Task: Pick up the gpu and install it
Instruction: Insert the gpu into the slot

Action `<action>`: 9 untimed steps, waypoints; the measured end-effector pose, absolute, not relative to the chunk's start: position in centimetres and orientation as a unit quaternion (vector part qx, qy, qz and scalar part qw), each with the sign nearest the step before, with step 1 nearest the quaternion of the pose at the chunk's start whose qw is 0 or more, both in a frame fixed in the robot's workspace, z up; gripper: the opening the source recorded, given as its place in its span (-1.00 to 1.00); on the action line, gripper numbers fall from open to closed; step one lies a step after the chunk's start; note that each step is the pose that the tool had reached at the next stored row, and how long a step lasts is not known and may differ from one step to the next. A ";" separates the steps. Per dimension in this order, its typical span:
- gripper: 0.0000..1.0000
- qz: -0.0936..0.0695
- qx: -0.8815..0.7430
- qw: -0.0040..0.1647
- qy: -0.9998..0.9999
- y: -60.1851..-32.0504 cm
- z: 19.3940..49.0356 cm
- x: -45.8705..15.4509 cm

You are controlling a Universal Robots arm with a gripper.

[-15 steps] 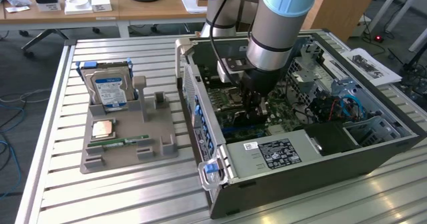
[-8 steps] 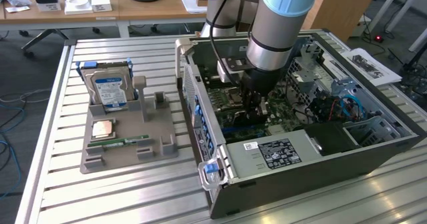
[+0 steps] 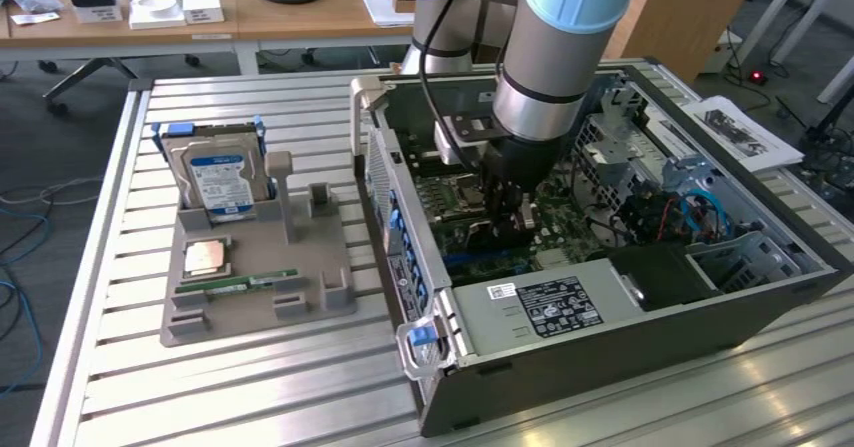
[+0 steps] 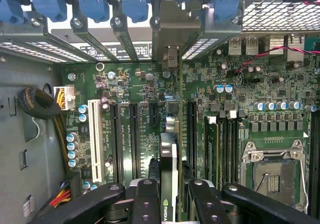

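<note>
My gripper [image 3: 509, 229] reaches down into the open computer case [image 3: 587, 312], low over the green motherboard [image 3: 467, 202]. In the wrist view the gripper [image 4: 172, 206] is opening around the gpu [image 4: 169, 159], a thin card seen edge-on between the two black fingers [image 4: 146, 201]. The card stands upright over the motherboard [image 4: 225, 84], in line with the long black expansion slots [image 4: 135, 139]. Its silver end bracket [image 4: 171, 29] reaches the row of rear slot covers with blue latches. Whether the card's edge sits in a slot is hidden.
On the slatted table, at the exterior view's left, a grey holder [image 3: 254, 302] carries a silver hard drive [image 3: 220, 177], a processor chip [image 3: 204, 257] and a green memory stick [image 3: 247, 283]. Case walls, drive cage and cables [image 3: 694, 212] crowd the gripper.
</note>
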State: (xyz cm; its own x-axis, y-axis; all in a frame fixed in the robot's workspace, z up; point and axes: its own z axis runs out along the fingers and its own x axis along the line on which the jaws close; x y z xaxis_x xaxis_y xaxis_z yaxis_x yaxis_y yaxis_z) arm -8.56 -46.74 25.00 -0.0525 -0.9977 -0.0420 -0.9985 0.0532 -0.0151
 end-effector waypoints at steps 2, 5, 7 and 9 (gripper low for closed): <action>-0.47 0.011 -0.688 0.022 0.725 -46.7 25.0 -8.6; -0.47 0.011 -0.688 0.022 0.725 -46.7 25.0 -8.6; -0.47 0.011 -0.688 0.022 0.725 -46.7 24.9 -8.6; -0.47 0.011 -0.688 0.022 0.725 -46.7 24.9 -8.6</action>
State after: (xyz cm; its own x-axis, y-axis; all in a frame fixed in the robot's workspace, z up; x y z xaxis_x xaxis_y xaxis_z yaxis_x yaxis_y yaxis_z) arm -8.61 -46.74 24.88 -0.0521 -0.9976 -0.0466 -0.9985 0.0528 -0.0149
